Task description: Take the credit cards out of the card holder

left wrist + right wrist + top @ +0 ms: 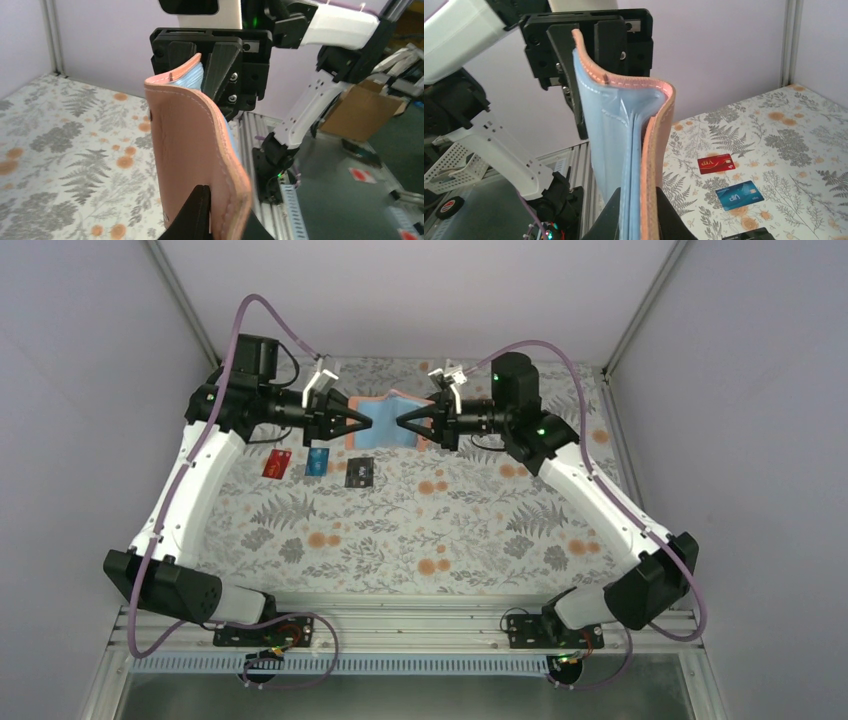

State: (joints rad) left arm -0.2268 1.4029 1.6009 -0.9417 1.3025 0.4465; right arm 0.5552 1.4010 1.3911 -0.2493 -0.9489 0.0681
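Observation:
The card holder [385, 424], tan outside and light blue inside, hangs in the air between both grippers. My left gripper [366, 425] is shut on its left edge and my right gripper [404, 425] is shut on its right edge. In the left wrist view the tan outer face [192, 145] rises from my left gripper [225, 215]. In the right wrist view the blue lining [606, 140] stands up from my right gripper [640, 215]. The credit cards lie flat on the table: red [278, 463], blue [318, 462] and black [360, 473]. The red card [716, 163] and the blue card [740, 195] also show in the right wrist view.
A fern-patterned cloth [420, 520] covers the table. Pale walls [90, 390] close in the left, right and back sides. An aluminium rail [400, 625] with both arm bases runs along the near edge.

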